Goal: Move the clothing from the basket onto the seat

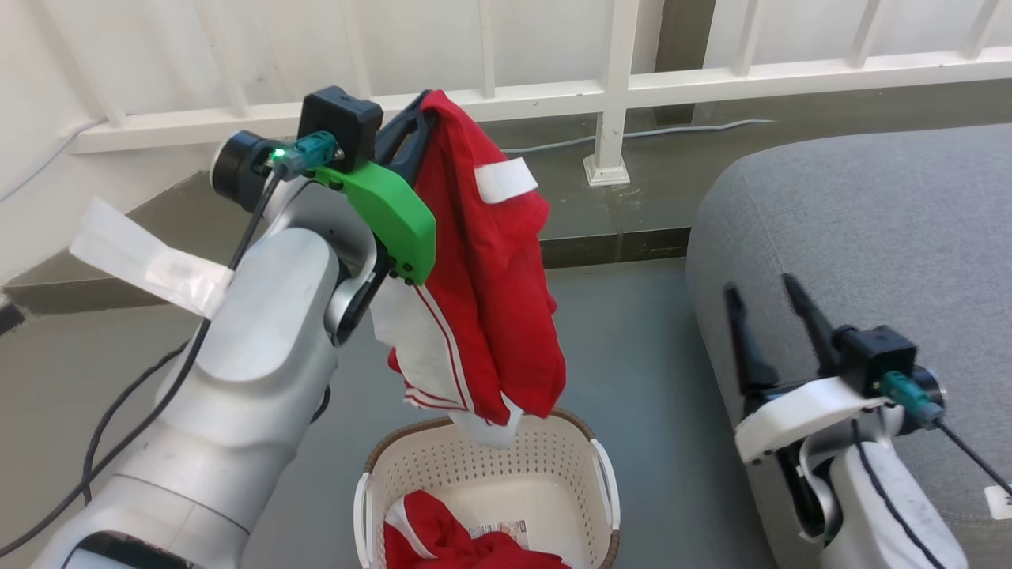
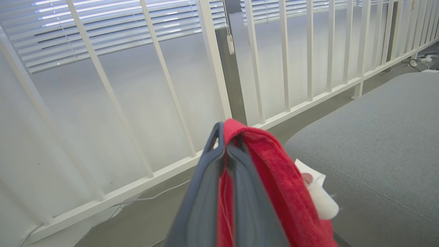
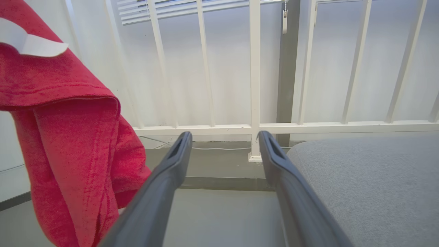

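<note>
No text can be read. The sticker (image 1: 496,528) on the basket (image 1: 411,466) floor carries print too small to make out; the white label (image 1: 506,178) on the garment (image 1: 482,300) looks blank

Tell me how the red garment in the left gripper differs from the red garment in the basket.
The lifted garment hangs stretched out from the shut left gripper, above the basket; the other garment lies crumpled on the basket's floor. The lifted garment is gripped; the other garment is untouched. Both are bright red with white trim.
</note>
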You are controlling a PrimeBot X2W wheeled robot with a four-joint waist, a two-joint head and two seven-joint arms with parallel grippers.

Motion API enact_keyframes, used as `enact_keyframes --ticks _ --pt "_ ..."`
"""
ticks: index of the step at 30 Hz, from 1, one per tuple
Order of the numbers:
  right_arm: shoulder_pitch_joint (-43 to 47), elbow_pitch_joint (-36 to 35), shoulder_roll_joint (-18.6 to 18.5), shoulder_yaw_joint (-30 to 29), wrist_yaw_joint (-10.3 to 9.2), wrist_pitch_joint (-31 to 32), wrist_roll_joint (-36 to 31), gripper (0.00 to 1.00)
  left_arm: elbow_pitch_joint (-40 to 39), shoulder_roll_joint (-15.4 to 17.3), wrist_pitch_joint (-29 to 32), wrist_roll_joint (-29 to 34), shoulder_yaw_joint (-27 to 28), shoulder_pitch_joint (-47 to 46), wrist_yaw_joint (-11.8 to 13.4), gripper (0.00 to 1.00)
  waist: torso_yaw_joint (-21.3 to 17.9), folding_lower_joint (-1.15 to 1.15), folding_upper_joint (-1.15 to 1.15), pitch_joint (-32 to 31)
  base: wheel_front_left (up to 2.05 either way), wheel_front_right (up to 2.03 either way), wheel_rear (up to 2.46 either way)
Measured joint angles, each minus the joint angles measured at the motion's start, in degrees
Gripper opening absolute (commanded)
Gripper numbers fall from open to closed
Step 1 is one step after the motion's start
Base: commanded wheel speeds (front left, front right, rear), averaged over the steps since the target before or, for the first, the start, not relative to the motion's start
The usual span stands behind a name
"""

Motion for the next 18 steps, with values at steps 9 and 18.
enact_keyframes --ticks 9,18 --pt "-0.4 2.4 0.0 10.0 2.69 0.0 1.7 1.00 -1.2 -0.1 1.9 -0.7 -1.5 1.7 0.0 0.00 0.5 0.00 0.00 0.1 0.00 0.00 0.00" --pt "-6.4 7.2 -0.4 20.1 3.45 0.0 2.6 1.00 -3.7 -0.5 2.4 -1.5 -4.1 1.7 0.0 0.00 2.6 0.00 0.00 0.8 0.00 0.00 0.00"
